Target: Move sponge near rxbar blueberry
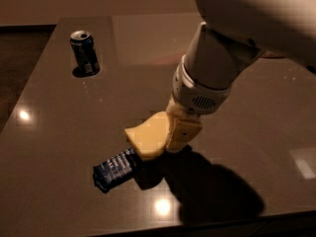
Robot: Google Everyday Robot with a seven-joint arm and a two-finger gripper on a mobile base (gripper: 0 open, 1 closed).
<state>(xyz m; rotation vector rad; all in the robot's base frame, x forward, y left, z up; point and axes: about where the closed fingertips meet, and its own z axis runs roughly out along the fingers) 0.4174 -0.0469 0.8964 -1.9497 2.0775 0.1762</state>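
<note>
The pale yellow sponge is at my gripper, whose cream fingers are opening at its right end. The sponge is just above and right of the rxbar blueberry, a dark blue wrapper with white text lying flat near the table's front edge. The sponge's lower edge overlaps the bar's right end in the view; I cannot tell if they touch. The white arm fills the upper right.
An upright blue soda can stands at the back left of the brown glossy table. The table's front edge runs well below the bar. The arm's shadow lies at the front right.
</note>
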